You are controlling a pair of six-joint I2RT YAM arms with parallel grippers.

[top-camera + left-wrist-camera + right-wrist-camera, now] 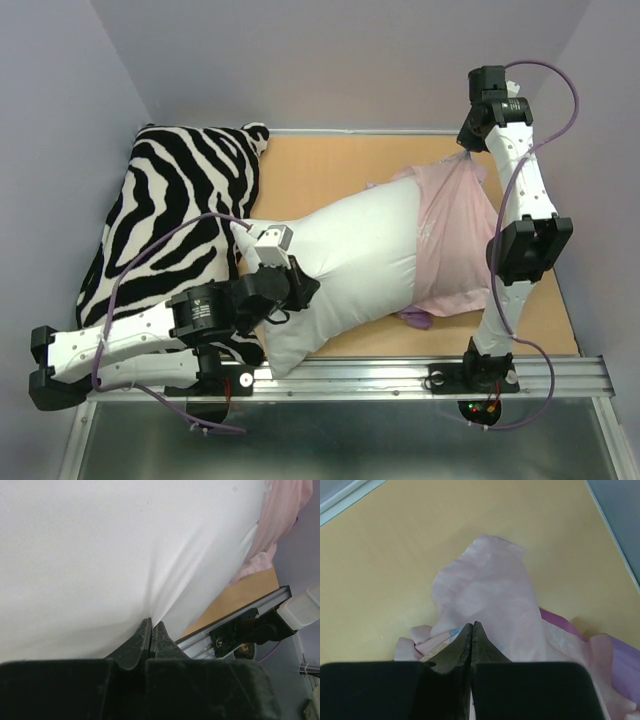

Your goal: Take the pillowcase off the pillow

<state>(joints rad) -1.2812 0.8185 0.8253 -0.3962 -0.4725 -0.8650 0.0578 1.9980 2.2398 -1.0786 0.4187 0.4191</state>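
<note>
The plain white pillow [350, 250] lies slantwise across the middle of the table. The pillowcase [455, 235], turned pale pink side out, still wraps the pillow's right end, with a purple bit showing at its near edge. My left gripper [300, 287] is shut on a pinch of the pillow's white cloth [125, 555] near its left end, and its gripper tips [151, 625] meet there. My right gripper [468, 150] at the far right is shut on the pillowcase's pink fabric [490, 585], lifting it taut; its tips [472, 626] are closed.
A black-and-white zebra-striped pillow [170, 215] fills the left side against the wall, partly under my left arm. The metal rail [400, 375] runs along the near edge. Bare wooden table [320, 170] shows at the back, with purple walls close around.
</note>
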